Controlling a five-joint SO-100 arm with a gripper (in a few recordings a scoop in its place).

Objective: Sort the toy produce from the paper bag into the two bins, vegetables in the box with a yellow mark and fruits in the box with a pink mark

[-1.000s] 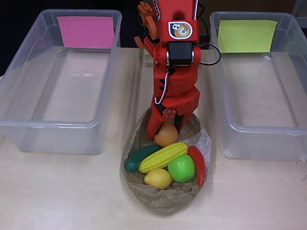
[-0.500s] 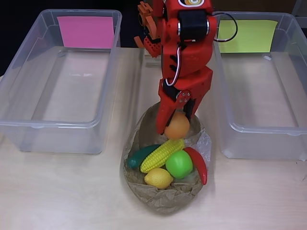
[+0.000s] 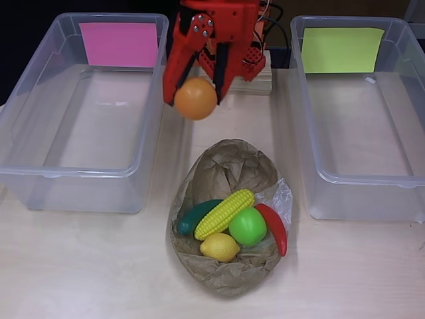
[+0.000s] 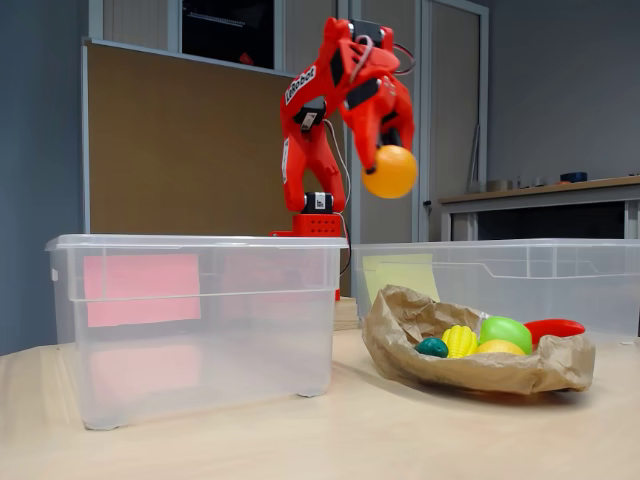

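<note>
1. A pale wooden table [image 3: 86, 266] is seen in the overhead view; a brown board and grey walls are seen behind it in the fixed view.
2. Two clear bins are set on it: the pink-marked bin [image 3: 83, 109] on the left, the yellow-marked bin [image 3: 362, 113] on the right.
3. Between them, nearer, the paper bag [image 3: 226, 173] is laid open with a corn cob [image 3: 224, 213], green apple [image 3: 248, 226], lemon [image 3: 219, 247], red chilli [image 3: 274, 228] and dark green vegetable [image 3: 192, 216] inside.
4. A round, smooth orange [image 3: 195, 98] is held high above the table, beside the pink-marked bin's right wall.
5. It is pinched by the red gripper [image 3: 196, 83], whose fingers are spread around it.

Crinkled matt paper bag [image 3: 229, 169], clear glossy plastic bins [image 3: 80, 106], seemingly smooth orange [image 3: 196, 98]
</note>
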